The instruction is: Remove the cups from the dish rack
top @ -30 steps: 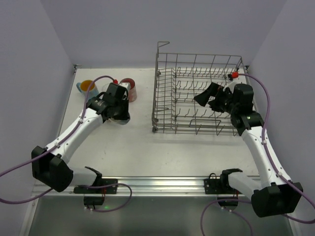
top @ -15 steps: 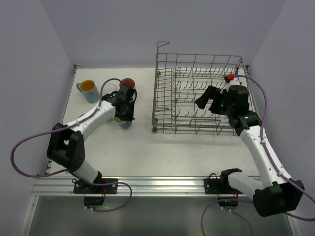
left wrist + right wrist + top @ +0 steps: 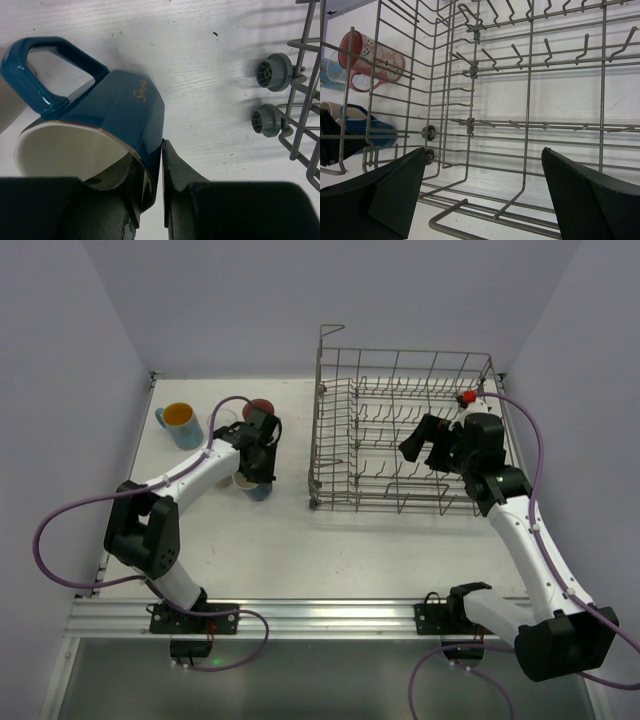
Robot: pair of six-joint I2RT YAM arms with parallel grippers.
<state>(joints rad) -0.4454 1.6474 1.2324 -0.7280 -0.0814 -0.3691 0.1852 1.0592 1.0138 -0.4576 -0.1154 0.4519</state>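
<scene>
White tabletop (image 3: 300,550) between pale walls fills my overhead view. On its right side stands the dish rack (image 3: 317,430). The right gripper (image 3: 421,447) hangs over its prongs, jaws spread wide and grasping nothing. Left of the rack the cups stand grouped on the tabletop: a light blue mug (image 3: 180,424) with an orange inside, a pink-red cup (image 3: 262,407), a beige cup (image 3: 240,480) and, just beside it, the dark blue mug (image 3: 260,490), with the left gripper (image 3: 258,472) down on it.

My left wrist camera shows those jaws clenched on the mug's wall, one finger inside the rim and one outside. Two grey rack wheels (image 3: 272,72) sit nearby.

Through my right wrist camera I see rack wires and prongs between the spread fingers. Beyond the wires are the pink-red cup and the dark blue mug.
</scene>
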